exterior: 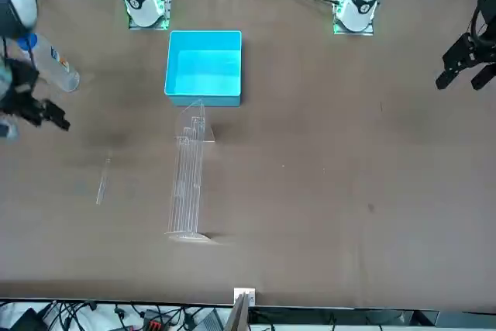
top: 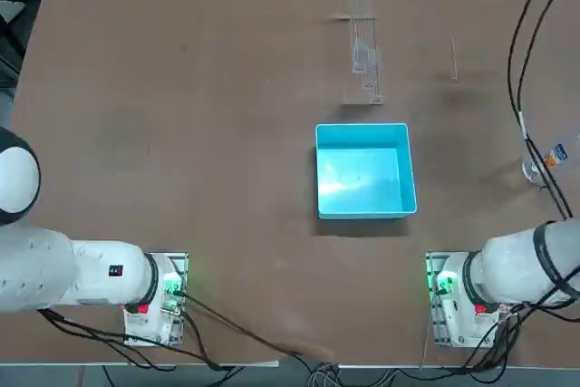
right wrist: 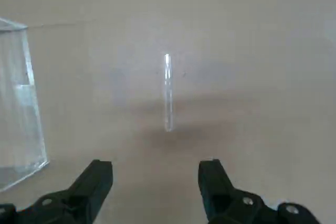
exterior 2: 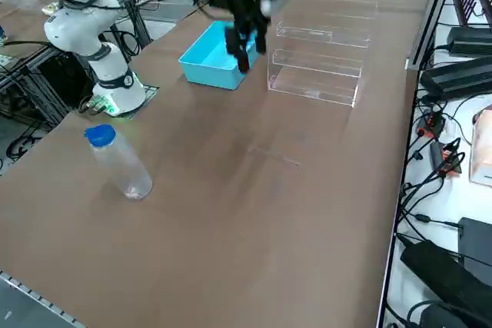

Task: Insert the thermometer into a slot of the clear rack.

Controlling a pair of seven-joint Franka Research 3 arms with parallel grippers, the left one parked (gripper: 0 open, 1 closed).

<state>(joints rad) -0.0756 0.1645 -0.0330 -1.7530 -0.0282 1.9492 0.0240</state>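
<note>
The thermometer (right wrist: 167,92) is a thin clear glass rod lying flat on the brown table, also seen as a thermometer (top: 453,59) at the far right and a thermometer (exterior: 102,180). The clear rack (top: 364,47) stands a short way to its left, near the far edge; its end wall shows as the clear rack (right wrist: 18,103). My right gripper (right wrist: 156,174) hangs above the table, open and holding nothing. The rod lies just beyond its black fingertips (right wrist: 100,174), roughly centred on the gap. From the side, the right gripper (exterior 2: 244,55) points down, well above the table.
A light-blue square box (top: 364,169) sits mid-table, nearer the robot than the rack. A clear bottle with a blue cap (exterior 2: 119,163) stands near the right edge. Black cables (top: 526,70) hang over that side.
</note>
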